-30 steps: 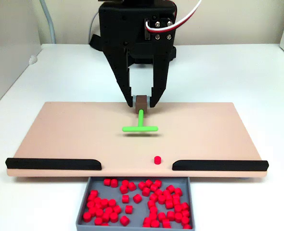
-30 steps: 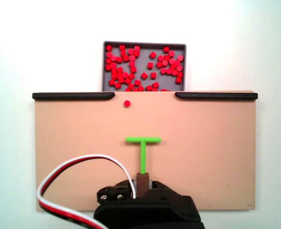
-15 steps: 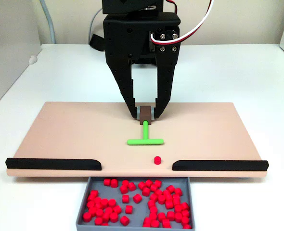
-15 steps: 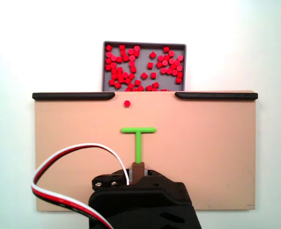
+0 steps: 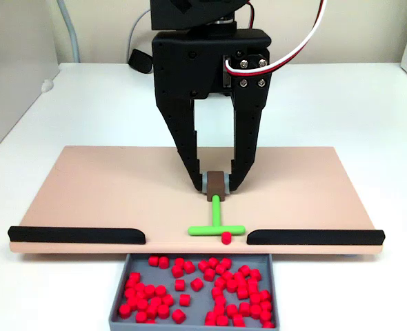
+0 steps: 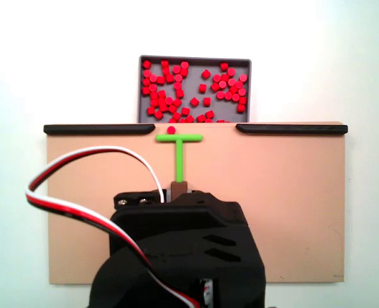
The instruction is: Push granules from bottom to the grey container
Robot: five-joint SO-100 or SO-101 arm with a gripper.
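Note:
One red granule (image 5: 226,238) (image 6: 171,130) lies on the tan board (image 5: 107,193) at the gap between the black strips, touching the crossbar of the green T-shaped pusher (image 5: 216,227) (image 6: 178,139). My black gripper (image 5: 216,184) is shut on the pusher's brown handle block (image 5: 217,185) (image 6: 178,187). Beyond the board's edge, the grey container (image 5: 119,301) (image 6: 141,96) holds several red granules (image 5: 210,289) (image 6: 189,90). In a fixed view from above, the arm body hides the fingertips.
Two black strips (image 5: 76,235) (image 5: 315,237) line the board's edge on either side of the gap. A red, white and black cable (image 6: 80,192) loops off the arm over the board. White table (image 5: 65,110) surrounds the board.
The gripper has carried the green pusher across the board toward the grey container. Its crossbar now touches the lone granule, which has shifted slightly toward the board's edge.

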